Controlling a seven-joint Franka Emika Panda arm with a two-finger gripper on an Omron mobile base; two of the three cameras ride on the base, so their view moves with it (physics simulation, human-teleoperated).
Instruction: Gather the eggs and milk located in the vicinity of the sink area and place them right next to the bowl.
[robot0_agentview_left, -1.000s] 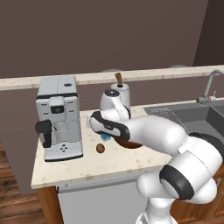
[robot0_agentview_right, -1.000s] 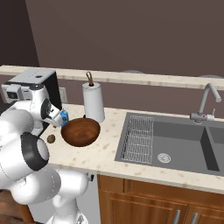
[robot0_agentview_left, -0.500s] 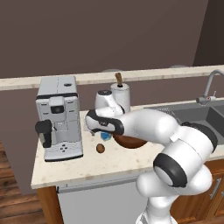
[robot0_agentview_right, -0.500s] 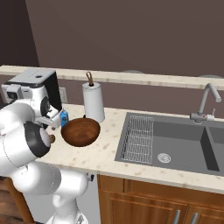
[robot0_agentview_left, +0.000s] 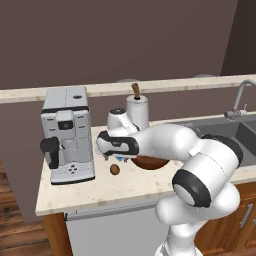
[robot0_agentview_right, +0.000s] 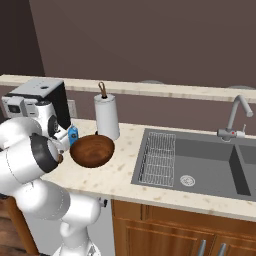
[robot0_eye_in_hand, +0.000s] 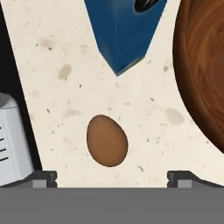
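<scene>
White arm low, hand (robot0_eye_in_hand: 112, 178) spread above brown egg (robot0_eye_in_hand: 107, 141).

counter (robot0_eye_in_hand: 65, 87) | on it: 1 brown egg (robot0_eye_in_hand: 107, 141); milk (robot0_eye_in_hand: 124, 33); bowl (robot0_eye_in_hand: 203, 70); coffee machine (robot0_agentview_left: 67, 132); paper-towel roll (robot0_agentview_right: 107, 117)

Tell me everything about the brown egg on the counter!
The small dark brown egg is smooth, whole and oval. It lies on its side on the speckled cream stone counter, touching nothing else. The blue milk carton stands just beyond it, the round wooden bowl to one side, and the open end effector hovers above it.
</scene>
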